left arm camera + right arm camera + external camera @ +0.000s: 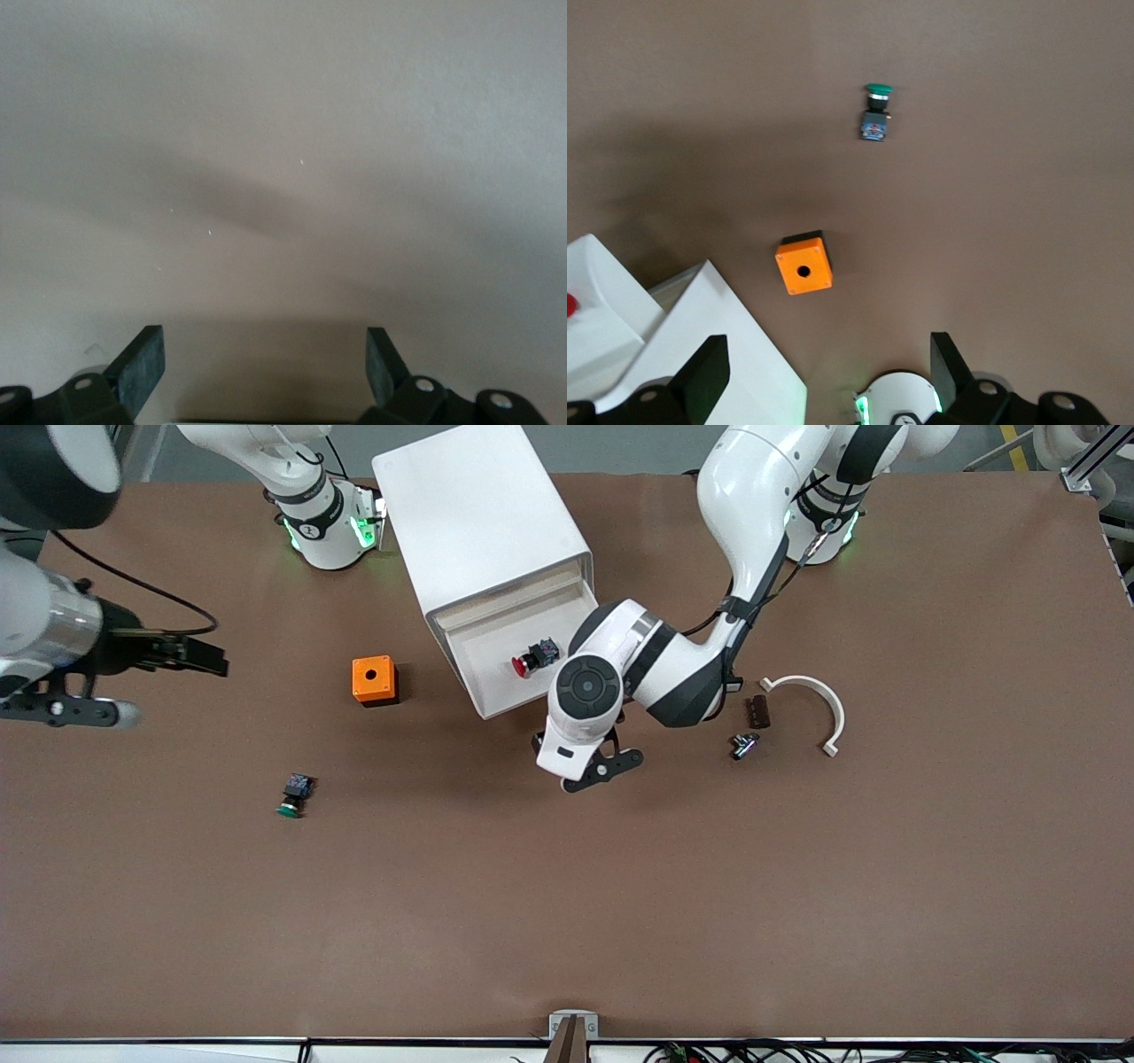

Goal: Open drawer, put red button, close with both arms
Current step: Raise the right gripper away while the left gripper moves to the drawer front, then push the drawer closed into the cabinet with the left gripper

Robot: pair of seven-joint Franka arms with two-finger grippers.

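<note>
The drawer [523,660] of the white cabinet [483,522] is pulled out, and the red button [534,657] lies on its side inside the white tray, near the corner toward the left arm's end of the tabletop [567,912].

The left tool [589,766] hangs low over the bare tabletop, just in front of the open drawer. Its two fingers [142,367] stand wide apart and they hold nothing; in the left wrist view only the brown surface is seen between them.

The right tool [177,655] is up in the air over the right arm's end of the tabletop, well apart from the cabinet. Its fingers [704,372] are also spread wide, with nothing between them.

An orange box [374,680] with a round hole on top stands on the tabletop beside the drawer, toward the right arm's end. The green button [294,795] lies nearer to the front camera than this box. Toward the left arm's end there are a white curved piece [823,689], a small dark block [757,711] and a small metal part [742,746], all close to each other and near the left arm's wrist
</note>
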